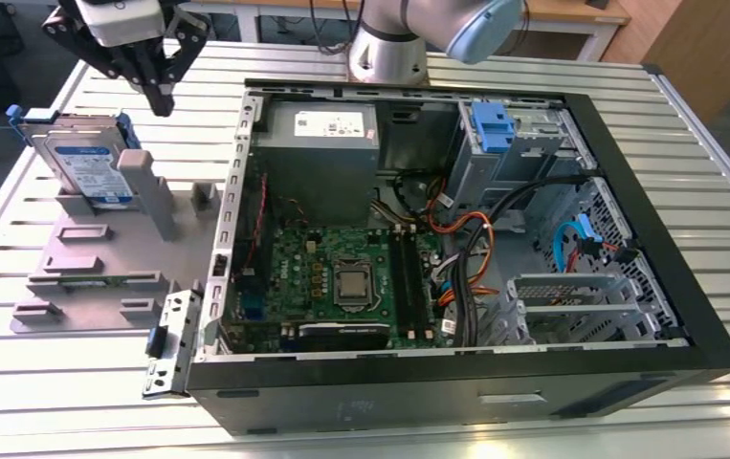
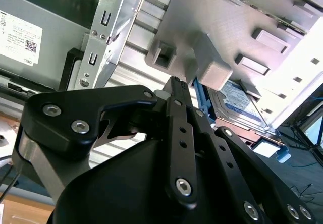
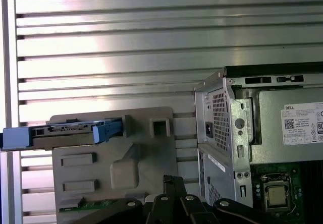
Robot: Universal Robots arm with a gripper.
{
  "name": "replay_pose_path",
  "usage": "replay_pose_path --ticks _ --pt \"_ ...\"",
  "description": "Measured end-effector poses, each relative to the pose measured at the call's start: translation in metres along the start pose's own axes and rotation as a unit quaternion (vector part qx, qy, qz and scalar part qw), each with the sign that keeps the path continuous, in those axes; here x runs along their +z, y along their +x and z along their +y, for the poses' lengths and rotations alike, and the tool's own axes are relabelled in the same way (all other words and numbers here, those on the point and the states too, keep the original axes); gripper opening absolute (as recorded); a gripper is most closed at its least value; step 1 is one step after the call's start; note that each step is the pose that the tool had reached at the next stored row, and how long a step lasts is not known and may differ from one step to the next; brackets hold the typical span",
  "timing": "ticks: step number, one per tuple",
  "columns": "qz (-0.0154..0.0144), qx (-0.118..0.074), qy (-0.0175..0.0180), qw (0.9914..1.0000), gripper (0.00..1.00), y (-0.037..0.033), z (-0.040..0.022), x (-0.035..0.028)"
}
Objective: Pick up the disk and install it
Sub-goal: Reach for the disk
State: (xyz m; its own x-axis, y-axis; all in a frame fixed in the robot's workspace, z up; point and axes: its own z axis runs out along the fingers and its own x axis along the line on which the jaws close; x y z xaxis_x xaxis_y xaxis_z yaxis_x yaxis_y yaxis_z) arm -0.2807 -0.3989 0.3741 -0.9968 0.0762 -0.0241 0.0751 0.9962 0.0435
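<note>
Exterior view, from its left: one disk (image 1: 88,170) stands on edge in a slot at the far end of a single grey fixture (image 1: 97,253), which lies flat on the slatted table (image 1: 58,402). The disk's labelled face is turned toward the camera. Its long axis looks roughly upright, leaning a little, and blue bracket rails run down both sides. In the first wrist view the disk (image 3: 65,132) shows edge-on as a thin bar.

Above the disk and just to the exterior view's right of it hangs the one gripper (image 1: 161,103), apart from the disk. Its jaws are together and hold nothing.

Further right lies one open computer case (image 1: 403,402). It holds one grey power supply (image 1: 320,158), one green motherboard (image 1: 300,258) with one processor (image 1: 354,283), and one blue latch piece (image 1: 491,129) at the drive bay.
</note>
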Motion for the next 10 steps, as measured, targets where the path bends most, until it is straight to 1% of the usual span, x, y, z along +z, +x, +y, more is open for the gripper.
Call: replay_pose_path --ticks 1,10 --pt "0.0000 0.000 0.0000 1.00000 0.11 0.0027 -0.0005 0.0062" --pt "0.0000 0.000 0.0000 1.00000 0.11 0.0054 -0.0007 0.0065"
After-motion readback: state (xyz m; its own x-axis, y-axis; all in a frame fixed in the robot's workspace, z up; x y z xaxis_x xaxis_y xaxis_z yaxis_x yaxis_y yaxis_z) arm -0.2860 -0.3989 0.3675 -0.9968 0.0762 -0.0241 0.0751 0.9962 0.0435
